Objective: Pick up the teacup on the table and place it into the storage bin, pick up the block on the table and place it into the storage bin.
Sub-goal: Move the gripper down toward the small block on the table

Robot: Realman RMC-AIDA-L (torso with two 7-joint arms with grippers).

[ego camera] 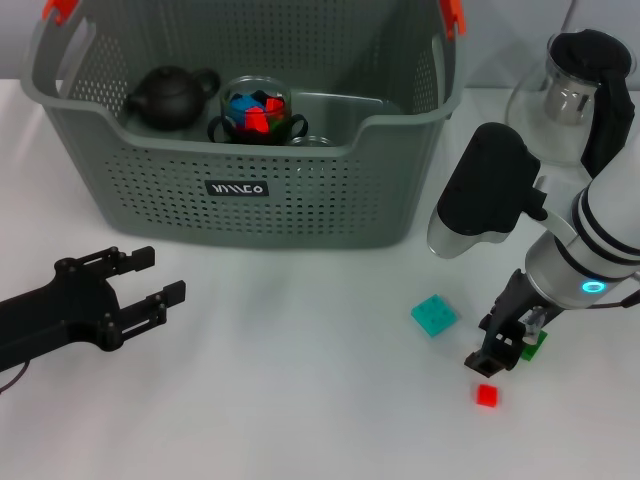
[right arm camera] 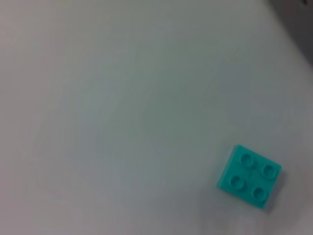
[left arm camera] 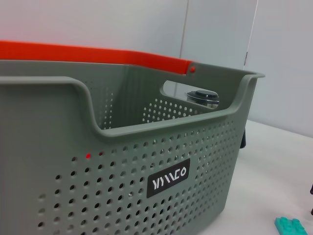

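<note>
- My right gripper (ego camera: 497, 352) is down low on the white table (ego camera: 300, 380), fingers pointing at the surface; whether they're spread or pinched I cannot tell
- A green block (ego camera: 535, 344) peeks out just beside those fingers, mostly hidden, and contact is unclear
- A small red block (ego camera: 487, 395) sits on the table just beside my fingertips, apart from them
- A teal block (ego camera: 434, 316) lies nearby toward the bin, square and flat with four round studs on top (right arm camera: 249, 177)
- My left gripper (ego camera: 150, 280) rests over the table in front of the bin, black fingers spread apart and grasping nothing
- The storage bin (ego camera: 300, 200) stands at the back of the table: grey plastic, walls perforated with rows of small holes, curved handles, orange clips at the rim, black logo label on its front wall
- Inside it: a dark matte teapot (ego camera: 172, 96), round-bodied, and a clear glass teacup (ego camera: 256, 112) holding red and blue pieces
- Beyond the bin's right side stands a clear glass pitcher (ego camera: 560, 100)
</note>
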